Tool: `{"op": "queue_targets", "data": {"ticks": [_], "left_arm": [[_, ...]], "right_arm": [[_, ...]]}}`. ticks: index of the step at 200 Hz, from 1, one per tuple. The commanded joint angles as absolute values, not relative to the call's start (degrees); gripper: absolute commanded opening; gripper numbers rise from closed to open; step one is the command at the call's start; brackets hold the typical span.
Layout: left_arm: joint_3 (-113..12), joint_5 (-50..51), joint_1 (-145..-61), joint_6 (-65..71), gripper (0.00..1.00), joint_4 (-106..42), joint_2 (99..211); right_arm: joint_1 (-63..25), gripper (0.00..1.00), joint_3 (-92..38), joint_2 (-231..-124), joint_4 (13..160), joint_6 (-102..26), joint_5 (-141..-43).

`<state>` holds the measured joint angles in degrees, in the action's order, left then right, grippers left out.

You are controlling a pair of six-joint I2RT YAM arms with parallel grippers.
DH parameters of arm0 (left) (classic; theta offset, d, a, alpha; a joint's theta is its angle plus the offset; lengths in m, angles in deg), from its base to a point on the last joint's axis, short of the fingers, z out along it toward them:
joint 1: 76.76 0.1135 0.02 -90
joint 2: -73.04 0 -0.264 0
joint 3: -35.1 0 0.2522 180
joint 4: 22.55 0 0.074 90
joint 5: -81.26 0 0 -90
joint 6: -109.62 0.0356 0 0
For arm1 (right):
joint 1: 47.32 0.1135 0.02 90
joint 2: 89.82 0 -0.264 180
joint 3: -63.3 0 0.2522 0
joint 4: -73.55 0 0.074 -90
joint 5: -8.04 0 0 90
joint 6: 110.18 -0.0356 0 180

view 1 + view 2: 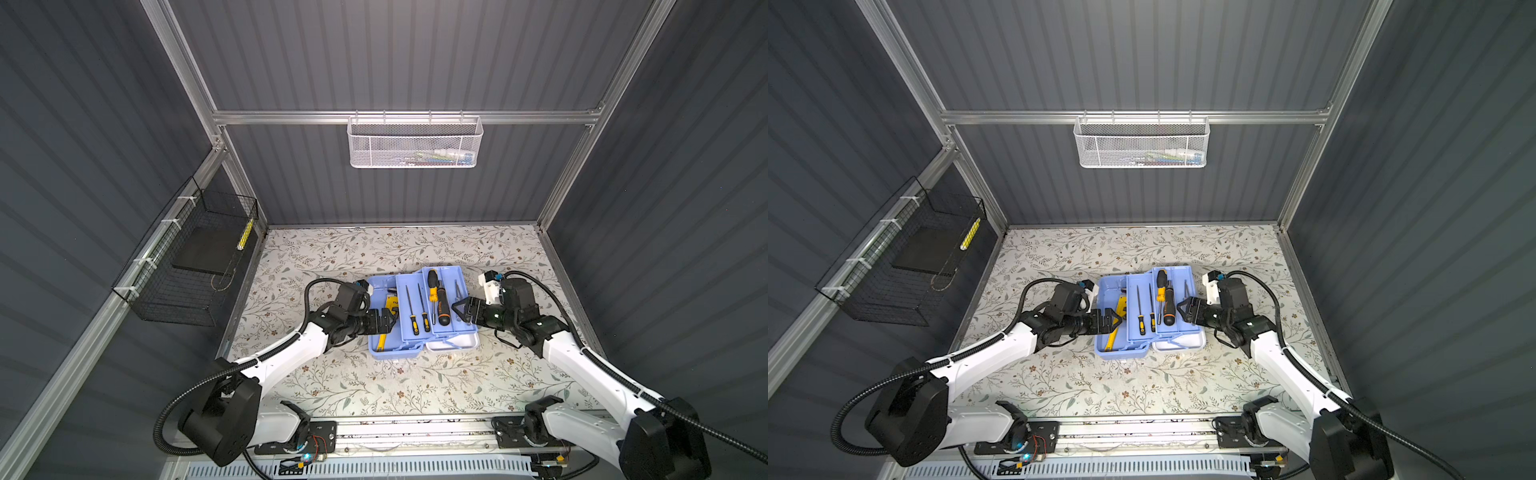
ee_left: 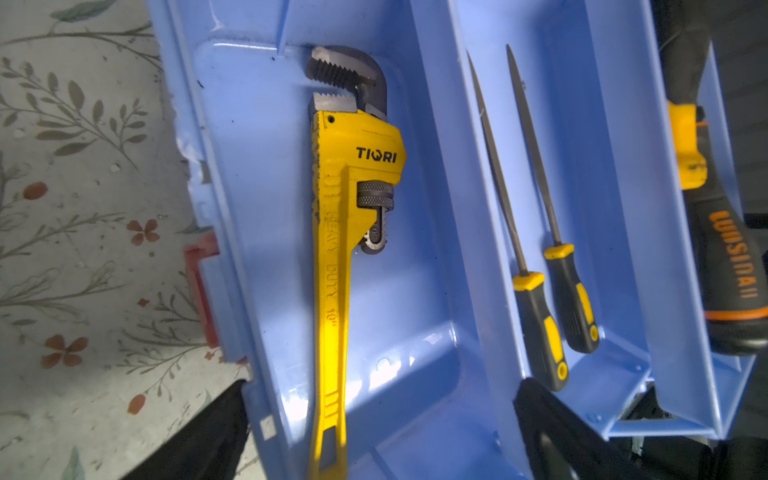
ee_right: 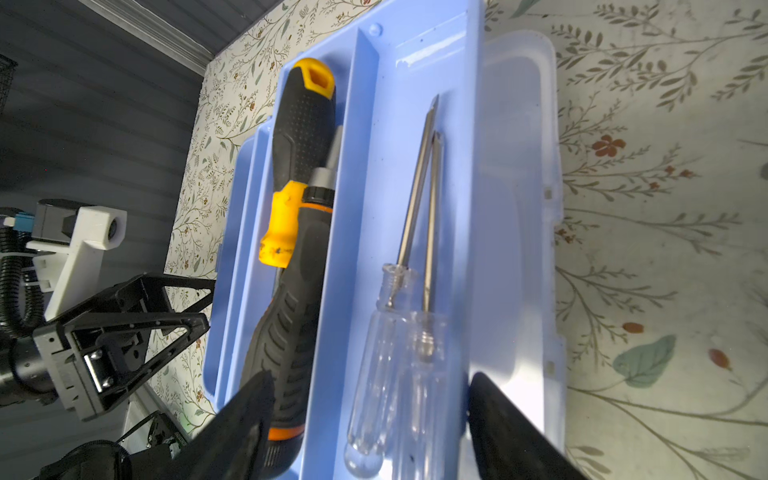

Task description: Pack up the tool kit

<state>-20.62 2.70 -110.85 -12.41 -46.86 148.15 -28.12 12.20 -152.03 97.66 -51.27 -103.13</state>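
We see a light blue box (image 1: 395, 351) with a light blue tray (image 1: 451, 328) and a white lid (image 1: 459, 343). The wrench (image 2: 332, 270) is yellow with a grey head. Two thin tools (image 2: 539, 324) have black and yellow handles. The fat screwdriver (image 3: 291, 316) is black and orange. The table (image 1: 374, 390) shows green leaves and red flowers. At 12 o'clock hangs a white mesh basket (image 1: 395, 145), at 9 o'clock a black wire basket (image 1: 174, 307).

Stereo overview, wrist cameras close over tool kit (image 2: 257, 187)
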Motion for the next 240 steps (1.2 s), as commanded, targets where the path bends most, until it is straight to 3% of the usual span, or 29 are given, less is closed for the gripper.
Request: {"op": "queue_targets", "data": {"ticks": [1,240], "left_arm": [[-20.1,5.5,-111.1,-13.6,1.0,-44.6,146.1],[-17.8,6.2,-111.2,-16.2,0.99,-40.0,144.1]], "right_arm": [[-26.4,0.74,9.2,-151.6,96.2,-51.8,-105.3],[-16.6,0.74,-1.6,-158.2,102.9,-50.8,-93.3]]}}
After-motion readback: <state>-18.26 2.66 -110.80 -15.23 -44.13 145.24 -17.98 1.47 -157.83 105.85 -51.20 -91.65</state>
